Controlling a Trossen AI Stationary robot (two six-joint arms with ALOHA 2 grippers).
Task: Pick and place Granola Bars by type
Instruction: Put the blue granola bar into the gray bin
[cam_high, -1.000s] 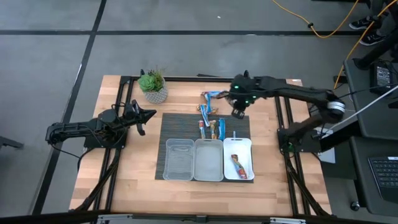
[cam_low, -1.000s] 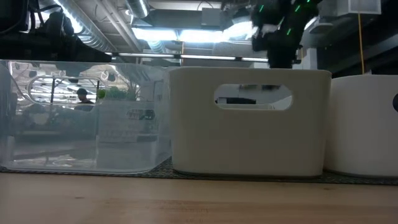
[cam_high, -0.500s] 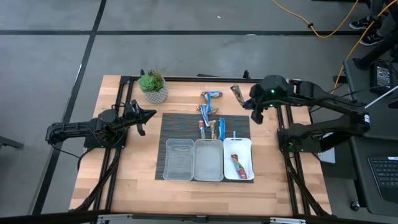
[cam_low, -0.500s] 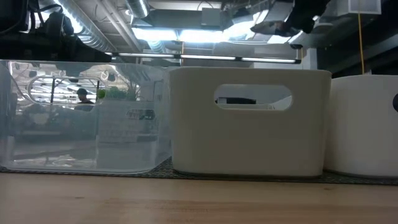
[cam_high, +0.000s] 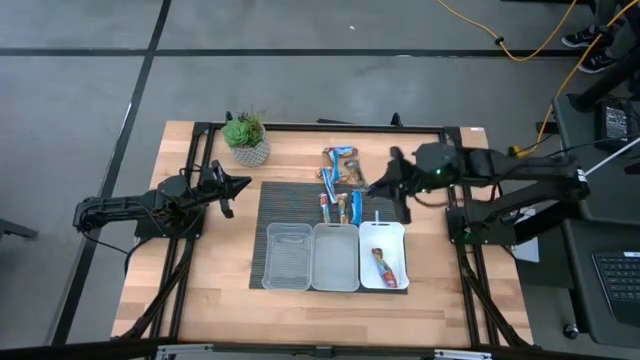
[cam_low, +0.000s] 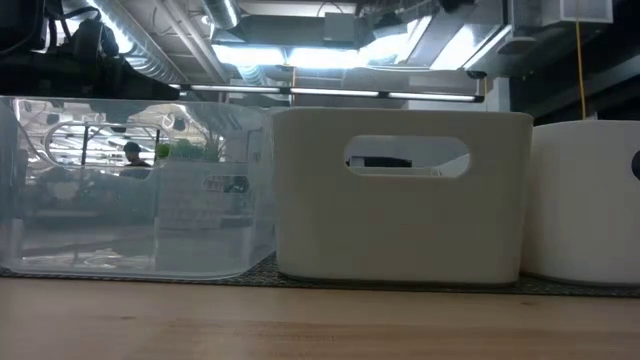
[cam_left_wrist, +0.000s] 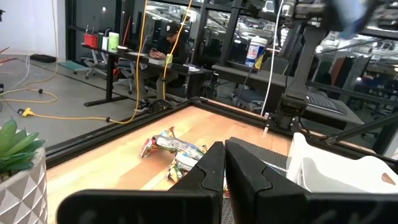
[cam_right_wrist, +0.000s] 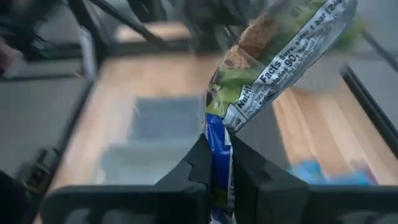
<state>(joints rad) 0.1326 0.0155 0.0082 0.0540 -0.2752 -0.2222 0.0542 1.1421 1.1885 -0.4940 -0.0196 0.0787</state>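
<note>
Your right gripper (cam_right_wrist: 217, 158) is clamped on one end of a granola bar (cam_right_wrist: 280, 59), whose green and white wrapper sticks out past the fingertips. In the high view that right gripper (cam_high: 388, 186) hangs over the edge of the dark mat (cam_high: 272, 200), just beyond the white tray (cam_high: 399, 232) that lies nearest to it, and that tray already holds a red-orange bar (cam_high: 381, 265). Farther off to the same side sit the middle tray (cam_high: 335, 256) and then the clear tray (cam_high: 287, 255). The loose bars (cam_high: 338, 198) lie close beside your right gripper, on the mat and on the wood just past it, several with blue wrappers.

Your left gripper (cam_high: 238, 183) waits well away from the trays with its fingers pressed together and nothing between them. The potted plant (cam_high: 245, 138) stands near it, and from its wrist camera a few bars (cam_left_wrist: 173, 147) show on the wood ahead of the fingertips (cam_left_wrist: 214, 163)
</note>
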